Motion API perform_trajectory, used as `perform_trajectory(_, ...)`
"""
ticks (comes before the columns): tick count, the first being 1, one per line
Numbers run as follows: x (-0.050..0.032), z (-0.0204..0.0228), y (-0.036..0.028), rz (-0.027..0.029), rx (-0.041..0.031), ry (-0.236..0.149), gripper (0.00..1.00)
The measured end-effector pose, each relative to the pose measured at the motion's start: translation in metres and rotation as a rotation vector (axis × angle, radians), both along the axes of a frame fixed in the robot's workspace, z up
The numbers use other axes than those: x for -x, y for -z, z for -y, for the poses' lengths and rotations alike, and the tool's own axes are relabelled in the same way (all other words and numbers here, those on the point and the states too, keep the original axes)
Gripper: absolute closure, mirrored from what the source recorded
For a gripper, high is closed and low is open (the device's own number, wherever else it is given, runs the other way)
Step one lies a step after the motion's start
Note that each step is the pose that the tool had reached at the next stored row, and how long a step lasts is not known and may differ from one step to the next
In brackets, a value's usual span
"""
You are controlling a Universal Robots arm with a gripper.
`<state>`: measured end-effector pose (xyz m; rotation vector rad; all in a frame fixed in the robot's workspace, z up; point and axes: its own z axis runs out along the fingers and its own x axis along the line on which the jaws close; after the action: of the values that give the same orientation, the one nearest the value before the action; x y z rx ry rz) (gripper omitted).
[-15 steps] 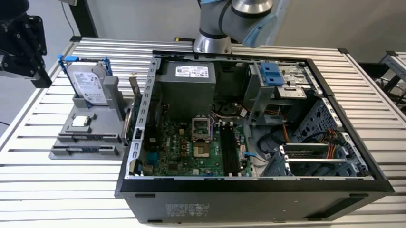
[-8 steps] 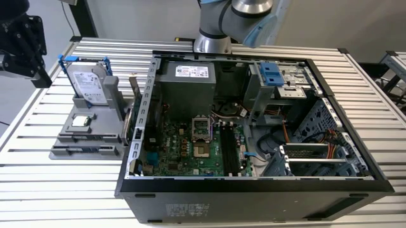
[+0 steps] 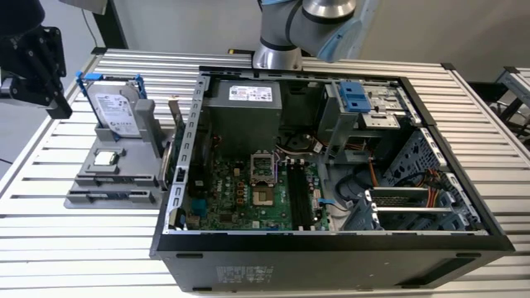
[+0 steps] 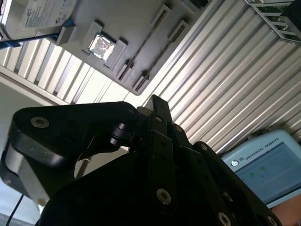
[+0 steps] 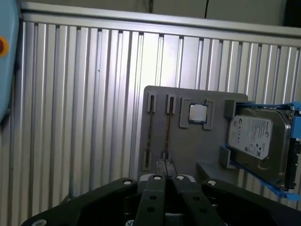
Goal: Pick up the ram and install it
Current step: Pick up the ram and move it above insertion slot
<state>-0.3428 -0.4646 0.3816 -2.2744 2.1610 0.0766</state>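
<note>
The ram shows edge-on as a thin dark and gold strip [image 5: 168,133] in a narrow slot of the grey holder [image 5: 188,146]. A similar strip [image 5: 150,136] sits in the neighbouring slot. In the second wrist view the same two strips [image 4: 141,44] run side by side on the holder. In the exterior view the slots [image 3: 112,181] are at the near end of the holder. My gripper [image 5: 165,165] hangs above the holder, apart from it, in line with one slot. Its black fingers [image 4: 157,106] are pressed together with nothing between them. In the exterior view the gripper [image 3: 54,108] is high at the left.
An open computer case [image 3: 331,239] fills the table's middle, with the motherboard [image 3: 248,192] and its memory slots [image 3: 300,195] exposed. The holder also carries a silver hard drive in a blue bracket [image 3: 116,108] and a small square chip [image 3: 105,158]. A screen [image 4: 268,165] lies beside the table.
</note>
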Motion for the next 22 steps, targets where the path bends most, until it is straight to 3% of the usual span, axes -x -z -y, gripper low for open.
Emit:
perform_trajectory(9, -0.0002, 0.0, 0.0013, -0.0002, 0.0002, 0.007, 1.0)
perform_trajectory(10, -0.0002, 0.0, 0.0014, -0.0002, 0.0002, 0.007, 0.0)
perform_trajectory(22, -0.0002, 0.0, 0.0022, -0.0002, 0.0001, 0.007, 0.0)
